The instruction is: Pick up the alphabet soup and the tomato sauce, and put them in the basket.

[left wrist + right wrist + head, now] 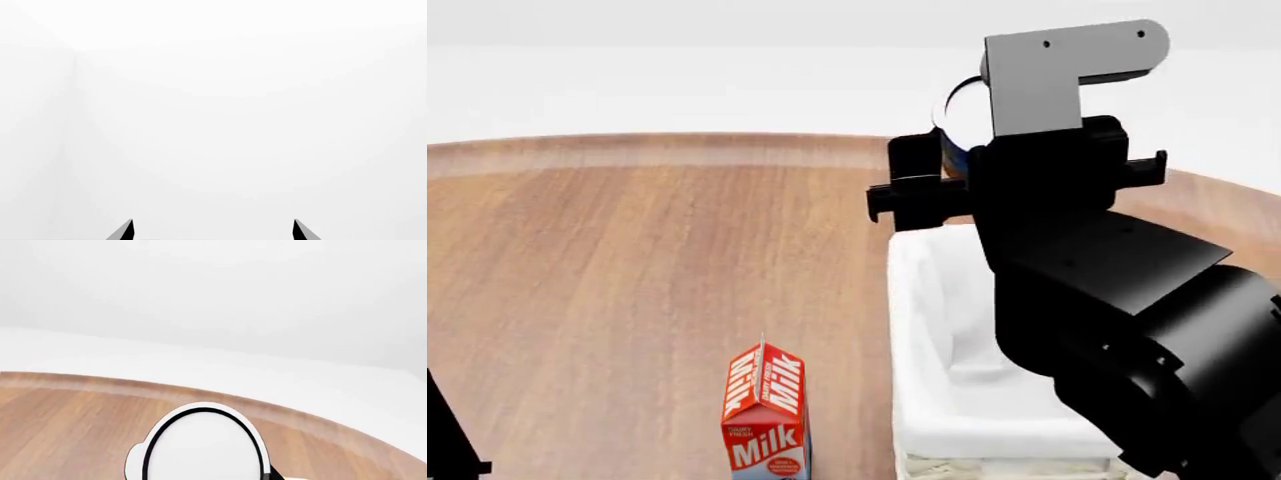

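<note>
Up high over the basket (928,330), the right end effector (961,150) grips a small round can, the alphabet soup (952,140). In the head view only a sliver of it shows between the black blocks: a pale round lid, a bit of blue label and a touch of orange. In the right wrist view the lid (201,445) fills the low middle as a smooth white disc with a thin black ring near its edge. The right arm (1121,300) is chunky and black with flat, boxy faces. The basket is a long box shape with a soft white cloth liner folded over its rim, and a little strip of woven wicker shows at its near end. It sits near the right side of the bench (627,280). A milk carton (763,415), red and white with a peaked top, stands upright near the front edge of the bench, just left of the basket and not touching it. The bench is smooth brown wood with fine grain and a curved far edge. Behind it the room is plain white. The left end effector (213,231) shows only two dark pointed tips, spread wide with nothing between them, facing a blank white wall. I cannot see the tomato sauce.
</note>
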